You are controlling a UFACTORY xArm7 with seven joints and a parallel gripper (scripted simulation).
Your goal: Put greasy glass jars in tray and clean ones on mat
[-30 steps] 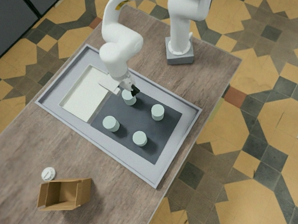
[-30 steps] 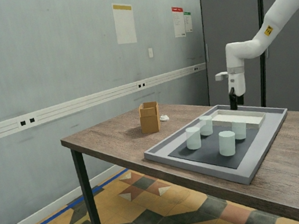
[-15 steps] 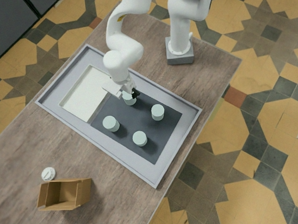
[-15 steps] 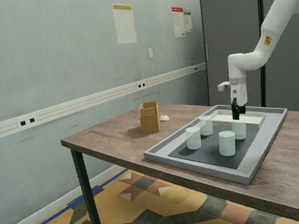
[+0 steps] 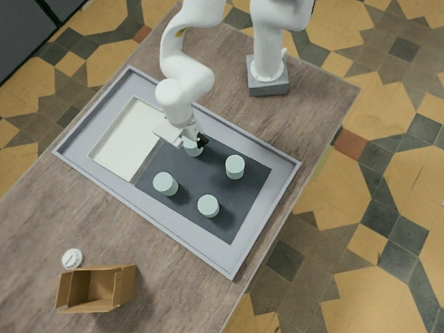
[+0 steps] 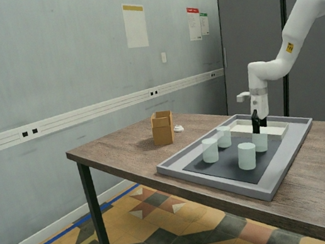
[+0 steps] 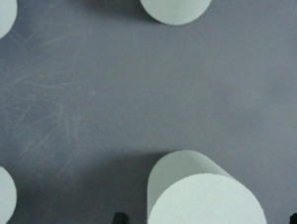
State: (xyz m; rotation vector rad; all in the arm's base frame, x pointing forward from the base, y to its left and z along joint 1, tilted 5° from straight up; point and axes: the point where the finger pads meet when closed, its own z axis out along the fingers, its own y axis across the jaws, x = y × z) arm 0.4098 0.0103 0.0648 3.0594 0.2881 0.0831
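Several pale green, opaque-looking jars stand upright on the dark mat [image 5: 201,177] [image 6: 231,169] [image 7: 99,89]; no grease shows on any. My gripper [image 5: 193,140] [image 6: 260,127] [image 7: 207,218] is open, low over the jar nearest the tray on the arm's side [image 5: 193,150] [image 6: 260,143] [image 7: 213,198]. Its fingertips are at about the height of that jar's top, one on either side. A second jar [image 5: 234,167] [image 6: 246,157], a third jar [image 5: 166,184] [image 6: 223,137] and another jar [image 5: 208,206] [image 6: 210,150] stand apart. The white tray [image 5: 119,146] [image 6: 273,128] holds no jar.
A low grey rim [image 5: 263,218] [image 6: 243,189] surrounds the mat and the tray. An open cardboard box [image 5: 124,288] [image 6: 163,135] and a small white round object [image 5: 72,258] [image 6: 178,129] stand on the table outside it. The neighbouring jars stand within a few jar widths of each other.
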